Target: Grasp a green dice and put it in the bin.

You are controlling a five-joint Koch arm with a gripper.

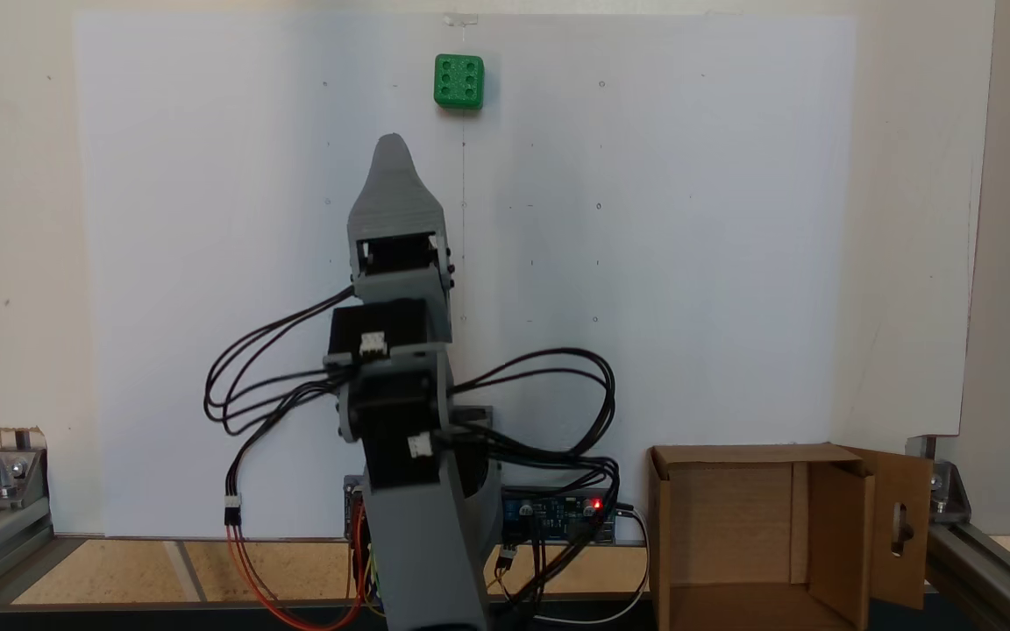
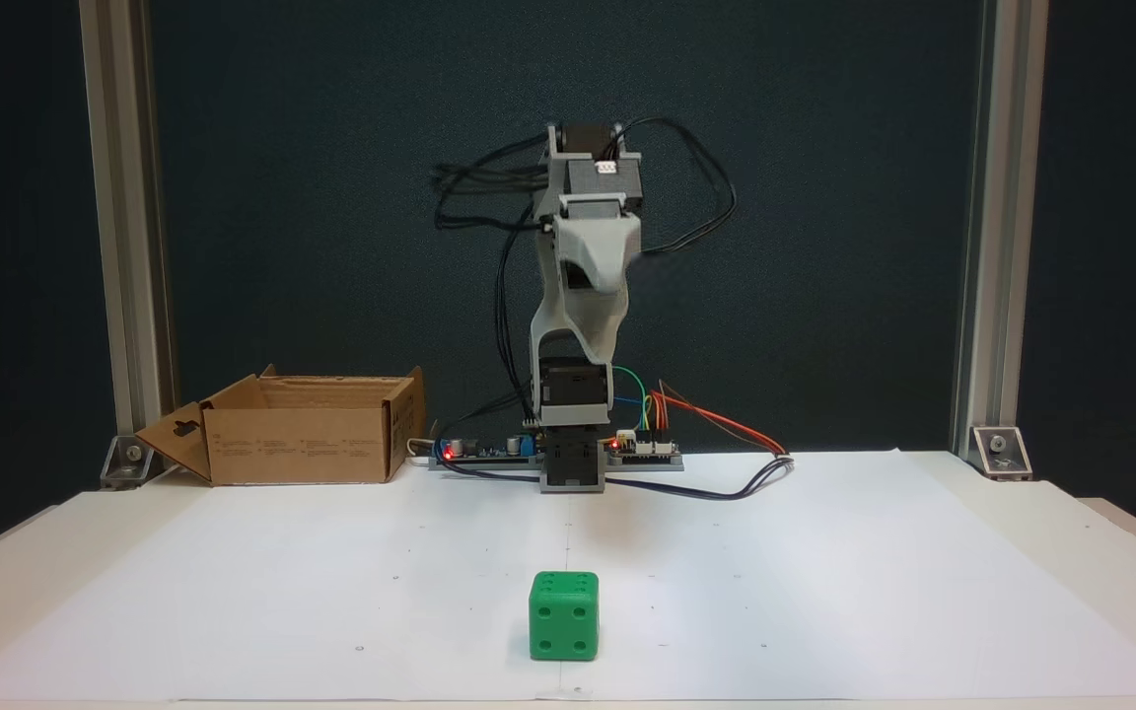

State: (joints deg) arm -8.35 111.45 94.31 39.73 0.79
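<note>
A white paper sheet (image 1: 689, 263) covers the table (image 2: 1100, 552) beneath a grey Koch arm (image 1: 400, 377), which stands folded over its base at the table's edge, in front of a dark backdrop (image 2: 331, 197) framed by aluminium posts (image 2: 982, 237).

The bin (image 1: 733, 526), a brown cardboard box with its flaps open, sits beside the arm's base, to the right of it in the fixed view from above and to the left of it in the fixed view from the front (image 2: 302, 434); its side flap with the keyhole cutout (image 1: 899, 526) swings outward, away from the arm.

The gripper (image 1: 393, 145) points out over the paper, raised clear of the sheet; from above its jaws lie stacked so that a single grey tip shows, and from the front (image 2: 593, 340) the angle gives no clear gap, so whether it is wide or narrow cannot be told. It holds nothing that can be seen.

A circuit board (image 1: 558, 513) with a red light lies at the arm's base, trailing black cables (image 1: 277, 377).

The green dice (image 1: 458, 81) rests on the paper well ahead of the gripper's tip, slightly to its right from above, six pips up; from the front (image 2: 563, 616) it shows four pips.
</note>
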